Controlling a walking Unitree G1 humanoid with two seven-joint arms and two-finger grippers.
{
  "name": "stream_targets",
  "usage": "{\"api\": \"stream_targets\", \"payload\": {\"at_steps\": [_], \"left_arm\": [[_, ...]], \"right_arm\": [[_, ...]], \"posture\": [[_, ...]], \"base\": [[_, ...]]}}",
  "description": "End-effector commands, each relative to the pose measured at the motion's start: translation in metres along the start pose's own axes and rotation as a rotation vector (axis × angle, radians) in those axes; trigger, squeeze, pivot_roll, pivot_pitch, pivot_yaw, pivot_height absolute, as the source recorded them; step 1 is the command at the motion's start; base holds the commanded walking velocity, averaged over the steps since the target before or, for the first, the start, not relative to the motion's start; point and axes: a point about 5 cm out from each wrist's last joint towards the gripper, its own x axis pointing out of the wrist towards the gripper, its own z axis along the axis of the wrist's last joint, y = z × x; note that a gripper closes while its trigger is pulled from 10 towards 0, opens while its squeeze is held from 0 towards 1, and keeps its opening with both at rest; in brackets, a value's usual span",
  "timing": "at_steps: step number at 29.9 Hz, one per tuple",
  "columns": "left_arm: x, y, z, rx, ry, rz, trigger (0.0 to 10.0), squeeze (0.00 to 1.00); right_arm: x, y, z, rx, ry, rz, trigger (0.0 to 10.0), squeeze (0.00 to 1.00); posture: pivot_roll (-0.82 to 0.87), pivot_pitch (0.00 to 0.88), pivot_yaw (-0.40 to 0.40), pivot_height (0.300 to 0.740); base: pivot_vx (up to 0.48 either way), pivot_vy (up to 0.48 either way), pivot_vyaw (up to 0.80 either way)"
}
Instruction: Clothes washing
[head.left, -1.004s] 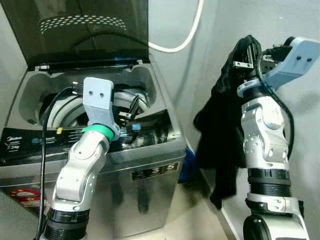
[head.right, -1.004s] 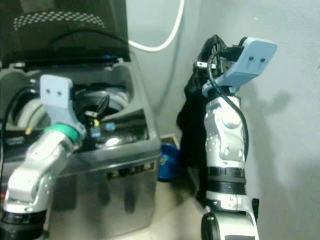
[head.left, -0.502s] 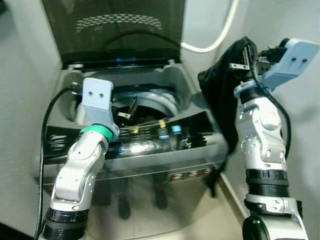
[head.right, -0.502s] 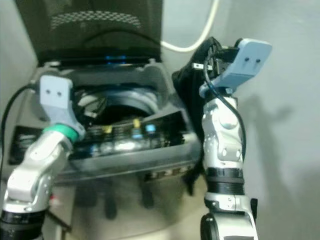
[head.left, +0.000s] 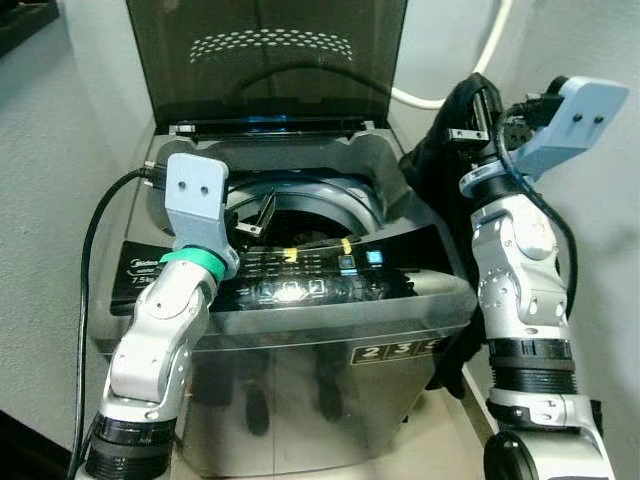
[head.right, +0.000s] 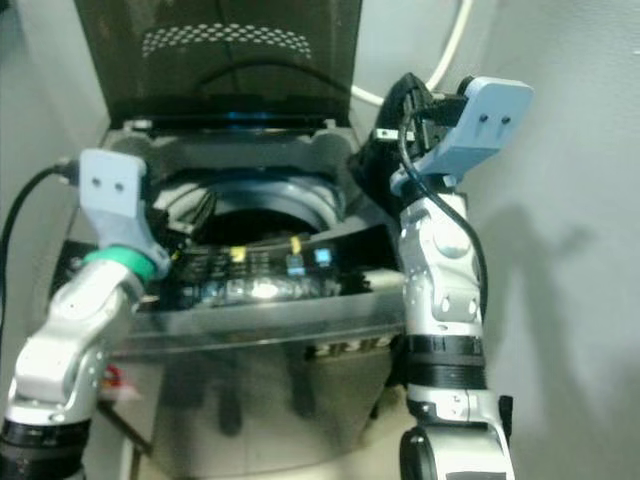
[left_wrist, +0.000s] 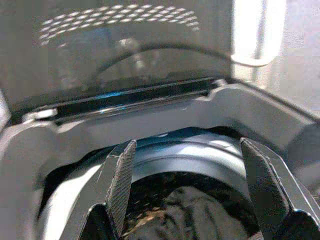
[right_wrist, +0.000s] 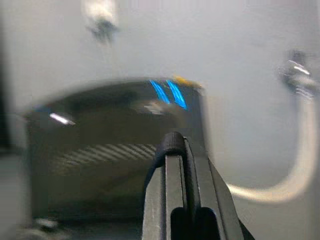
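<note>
Right tool (head.left: 478, 118) clamping black garment (head.left: 440, 165) beside washer (head.left: 300, 330); swing over drum (head.left: 300, 205) before releasing. Left tool (left_wrist: 187, 185) hovering fingers apart above drum, clothes inside.

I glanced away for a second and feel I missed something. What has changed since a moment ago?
The view shifted as the robot turned toward the washing machine. The right tool, shut on the black garment, now holds it by the machine's right rim rather than off to the side. The left tool stays open over the drum, lid still up.
</note>
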Motion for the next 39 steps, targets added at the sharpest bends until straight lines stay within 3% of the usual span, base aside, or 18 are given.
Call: {"api": "stream_targets", "payload": {"at_steps": [1,4,5,9,15,18,21,22,23,28,31,32,34,35,36,37,38,39], "left_arm": [[-0.001,-0.004,0.004,-0.003,-0.021,-0.032,10.0,0.0],[-0.005,-0.022,0.01,-0.075,-0.05,-0.26,10.0,0.0],[-0.005,-0.022,0.01,-0.075,-0.05,-0.26,10.0,0.0],[-0.007,-0.036,0.023,-0.1,-0.1,-0.49,10.0,0.0],[0.005,-0.038,0.044,-0.154,-0.18,-0.59,10.0,0.0],[0.005,-0.043,0.043,-0.175,-0.179,-0.656,10.0,0.0],[-0.002,-0.056,0.041,-0.183,-0.156,-0.825,10.0,0.21],[-0.002,-0.056,0.041,-0.183,-0.156,-0.825,10.0,0.21],[-0.007,-0.062,0.039,-0.194,-0.14,-0.9,10.0,0.0],[-0.016,-0.07,0.034,-0.181,-0.102,-1.001,10.0,0.0],[-0.017,-0.056,0.028,-0.156,-0.078,-0.908,10.0,0.0],[-0.016,-0.042,0.027,-0.148,-0.081,-0.806,10.0,0.0],[-0.016,-0.042,0.027,-0.148,-0.081,-0.806,10.0,0.0],[-0.014,-0.016,0.025,-0.148,-0.079,-0.622,10.0,0.0],[-0.014,-0.016,0.025,-0.148,-0.079,-0.622,10.0,0.0],[-0.017,-0.001,0.024,-0.153,-0.072,-0.539,10.0,0.0],[-0.017,-0.001,0.024,-0.153,-0.072,-0.539,10.0,0.0],[-0.024,0.011,0.022,-0.153,-0.059,-0.487,10.0,0.0]], "right_arm": [[0.014,0.022,0.026,0.017,-0.12,0.121,10.0,0.0],[0.044,0.057,0.063,0.205,-0.235,0.386,10.0,0.0],[0.044,0.057,0.063,0.205,-0.235,0.386,10.0,0.0],[0.058,0.085,0.091,0.411,-0.302,0.631,10.0,0.0],[0.062,0.099,0.101,0.55,-0.329,0.772,10.0,0.0],[0.064,0.1,0.103,0.568,-0.332,0.788,10.0,0.0],[0.067,0.103,0.106,0.607,-0.333,0.808,10.0,0.0],[0.067,0.103,0.106,0.607,-0.333,0.808,10.0,0.0],[0.068,0.103,0.107,0.616,-0.332,0.819,10.0,0.0],[0.07,0.104,0.107,0.607,-0.326,0.83,10.0,0.0],[0.071,0.097,0.104,0.578,-0.312,0.803,10.0,0.0],[0.07,0.092,0.102,0.572,-0.305,0.79,10.0,0.0],[0.07,0.092,0.102,0.572,-0.305,0.79,10.0,0.0],[0.067,0.086,0.1,0.566,-0.296,0.772,10.0,0.0],[0.067,0.086,0.1,0.566,-0.296,0.772,10.0,0.0],[0.065,0.083,0.098,0.565,-0.292,0.763,10.0,0.0],[0.065,0.083,0.098,0.565,-0.292,0.763,10.0,0.0],[0.064,0.08,0.097,0.564,-0.288,0.754,10.0,0.0]], "posture": [[0.07,0.046,0.053,0.74],[0.06,0.041,0.045,0.74],[0.06,0.041,0.045,0.74],[0.07,0.033,0.021,0.74],[0.07,0.033,0.005,0.74],[0.07,0.033,0.005,0.74],[0.07,0.036,0.007,0.74],[0.07,0.036,0.007,0.74],[0.06,0.038,0.011,0.74],[0.06,0.038,0.018,0.74],[0.05,0.041,0.028,0.74],[0.06,0.045,0.029,0.74],[0.06,0.045,0.029,0.74],[0.07,0.048,0.028,0.74],[0.07,0.048,0.028,0.74],[0.07,0.051,0.026,0.74],[0.07,0.051,0.026,0.74],[0.09,0.054,0.021,0.74]], "base": [[0.0,0.0,0.0],[0.0,0.0,0.0],[0.0,0.0,0.0],[0.0,0.0,0.0],[0.0,0.0,0.0],[0.0,0.0,0.0],[0.0,0.0,0.0],[0.0,0.0,0.0],[0.0,0.0,0.0],[0.0,0.0,0.0],[0.0,0.0,0.0],[0.0,0.0,0.0],[0.0,0.0,0.0],[0.0,0.0,0.0],[0.0,0.0,0.0],[0.0,0.0,0.0],[0.0,0.0,0.0],[0.0,0.0,0.0]]}}
